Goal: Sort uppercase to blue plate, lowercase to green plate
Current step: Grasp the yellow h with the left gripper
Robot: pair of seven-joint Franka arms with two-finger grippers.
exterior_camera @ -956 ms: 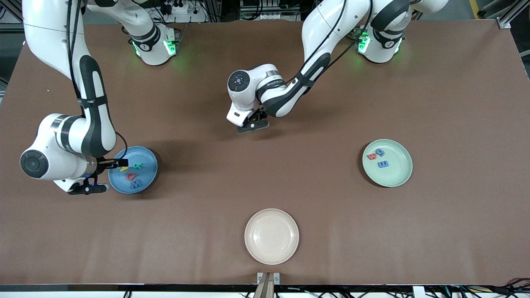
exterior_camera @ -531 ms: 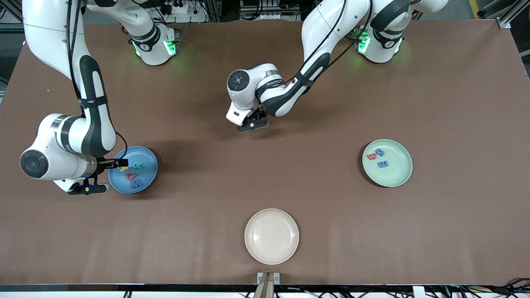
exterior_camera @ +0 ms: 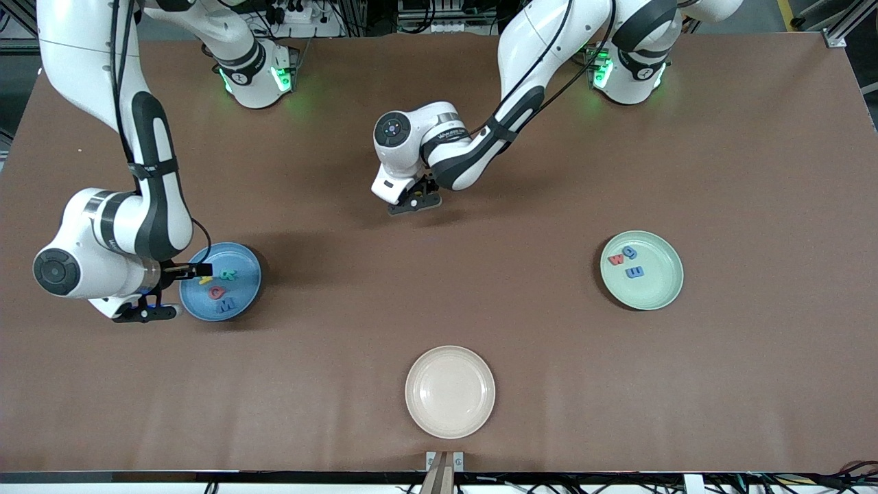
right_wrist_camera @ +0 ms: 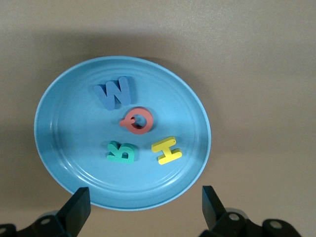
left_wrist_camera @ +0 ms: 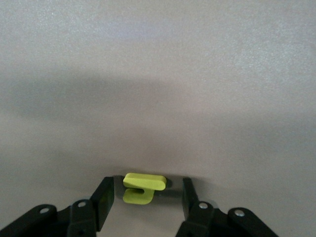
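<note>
Four capitals are lying on the blue plate (exterior_camera: 250,293) below the waiting right gripper's (right_wrist_camera: 143,207) wide-open fingers, three lowercase are sitting on the green plate (exterior_camera: 658,288), and the left gripper (left_wrist_camera: 144,198) is straddling, untouched, the last yellow h (left_wrist_camera: 142,187) mid-bench.

The blue plate (right_wrist_camera: 59,148) carries four foam capitals that can be read as letters: a blue M (right_wrist_camera: 114,92), a red Q (right_wrist_camera: 139,120), a teal-green R (right_wrist_camera: 121,152) and a yellow H (right_wrist_camera: 167,150). On the green plate (exterior_camera: 662,285) lie a red w (exterior_camera: 617,259), a blue g (exterior_camera: 630,252) and a blue m (exterior_camera: 635,272). The left arm's forearm bears a line of dark print (exterior_camera: 455,129), too small to read.
</note>
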